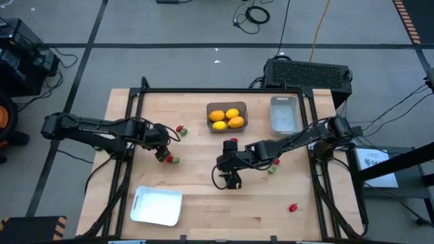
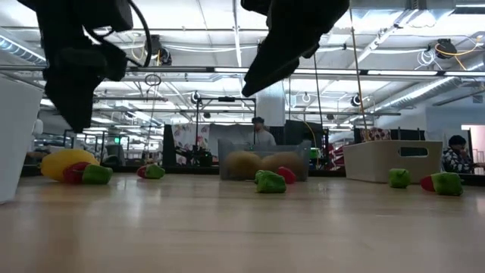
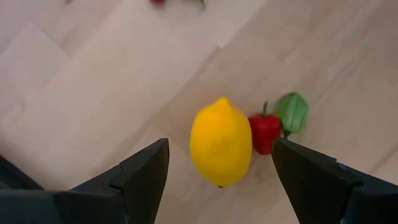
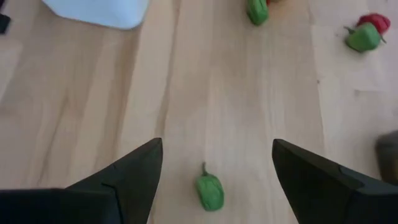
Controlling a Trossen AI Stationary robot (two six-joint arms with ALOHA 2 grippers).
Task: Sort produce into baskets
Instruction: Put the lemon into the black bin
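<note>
Three baskets on the wooden table [image 1: 196, 203]. White tray [image 1: 156, 205] sits near the front-left, bare inside. Pale grey bin [image 1: 285, 114] is at the back right. Dark grey bin [image 1: 227, 116] is just left of it, holding several yellow and orange fruits [image 1: 226, 118].

Left gripper [image 3: 219, 167] hangs over the left-middle of the table, fingers [image 3: 144, 173] spread wide, nothing held. A loose lemon [image 3: 221, 149] lies on the wood between them; a red pepper [image 3: 265, 132] touches it and a green pepper [image 3: 291, 112] is just beside that.

Right gripper [image 4: 214, 168] is over the table centre, also wide open and empty. A small green pepper [image 4: 210, 190] lies on the table between its fingers.

More small pieces scattered: a red-and-green pair [image 1: 181, 129] behind the left gripper, a green one [image 1: 272, 169] beside the right arm, a red one [image 1: 293, 207] near the front right.
</note>
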